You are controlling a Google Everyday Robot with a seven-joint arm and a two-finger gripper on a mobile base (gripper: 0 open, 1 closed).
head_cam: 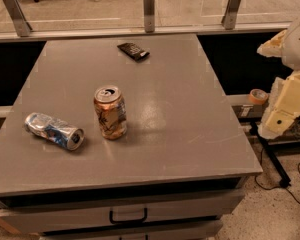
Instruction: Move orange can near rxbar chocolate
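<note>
Gripper (285,109) off table, 3 o'clock edge; open. Orange can (110,112) upright at its 9 o'clock. Chocolate bar (133,51) at can's 1 o'clock, well apart.

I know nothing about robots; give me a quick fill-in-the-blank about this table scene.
The orange can stands ___ on the table.
The crushed can lies on its side to the picture's ___ of it.
The rxbar, near the far edge, has a ___ wrapper.
The gripper is off the table's ___ side in the picture.
Missing: upright, left, black, right.
</note>
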